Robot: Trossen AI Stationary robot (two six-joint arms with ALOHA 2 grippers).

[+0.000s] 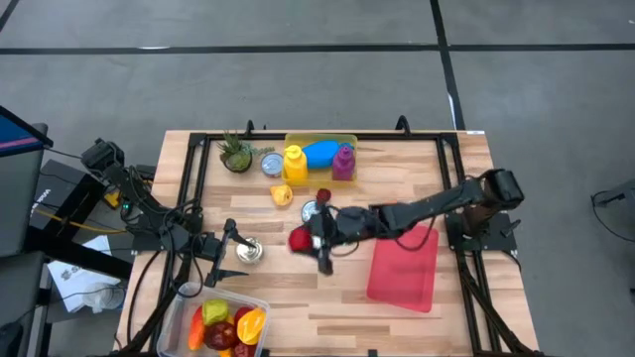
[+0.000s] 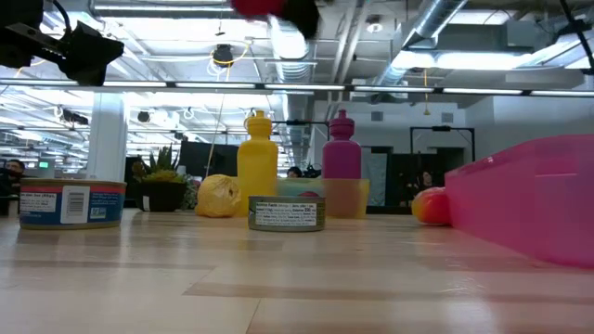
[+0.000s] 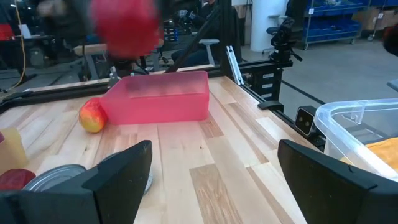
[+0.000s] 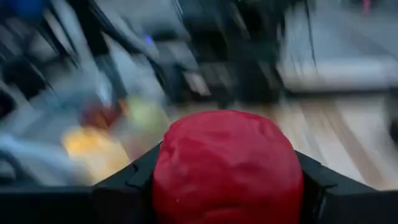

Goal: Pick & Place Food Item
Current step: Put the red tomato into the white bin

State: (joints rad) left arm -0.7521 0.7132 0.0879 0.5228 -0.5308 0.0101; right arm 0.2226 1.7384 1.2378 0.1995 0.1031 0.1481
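Taking the pink bin point(image 1: 405, 266) as landmark and reading from the left of the desk point(image 1: 397, 164): far left of the bin, the left gripper point(image 1: 230, 248) waits beside a tin point(image 1: 248, 252), its fingers point(image 3: 118, 171) spread apart on nothing; a clear tub point(image 1: 220, 322) of mixed food sits at the desk's near edge, also well left of the bin; behind the bin and to its left stand a plant point(image 1: 236, 154), bottles point(image 1: 295, 164) and a yellow tray point(image 1: 319, 151). Just left of the bin, the right gripper point(image 1: 306, 239) is raised off the desk with its fingers clamped on the red fruit point(image 4: 227, 168), one on each flank; the low view shows the fruit high above the tins. Judged by its lumpy, matte skin, the fruit looks like a light toy that is likely slightly soft and grippy rather than slick; the hold across its widest part seems right, since a grip nearer either end could let it squirt out. An apple point(image 3: 91, 116) lies beside the bin.
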